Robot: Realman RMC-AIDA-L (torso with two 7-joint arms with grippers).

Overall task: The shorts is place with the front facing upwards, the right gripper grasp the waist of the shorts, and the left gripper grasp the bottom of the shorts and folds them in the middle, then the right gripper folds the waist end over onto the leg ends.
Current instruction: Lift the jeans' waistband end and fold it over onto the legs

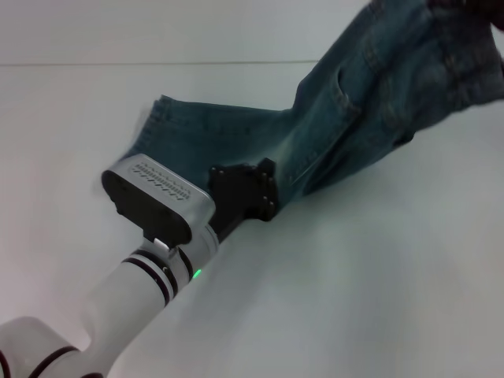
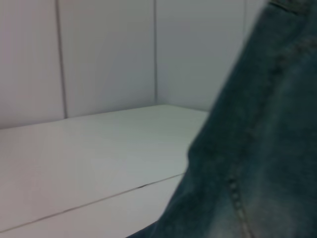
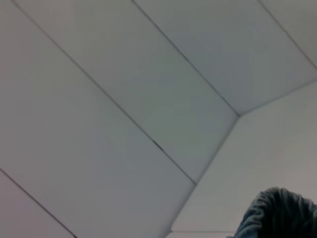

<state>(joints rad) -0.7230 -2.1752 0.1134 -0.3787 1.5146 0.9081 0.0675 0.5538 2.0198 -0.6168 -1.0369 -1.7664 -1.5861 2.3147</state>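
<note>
The blue denim shorts [image 1: 331, 118] stretch from the table's middle up to the top right in the head view. Their leg end [image 1: 161, 118] lies flat on the white table. The waist end [image 1: 449, 55] hangs lifted in the air, held by my right gripper [image 1: 472, 6], which barely shows as a dark shape at the frame's top edge. My left gripper [image 1: 266, 189] is low at the near edge of the shorts, its black fingers closed on the denim there. Denim [image 2: 257, 163] fills the right side of the left wrist view close up. A bunched bit of the shorts [image 3: 277, 215] shows in the right wrist view.
The white table [image 1: 354, 299] spreads around the shorts, with a seam line [image 1: 157, 63] across its far side. White panelled walls [image 2: 104, 54] rise behind the table.
</note>
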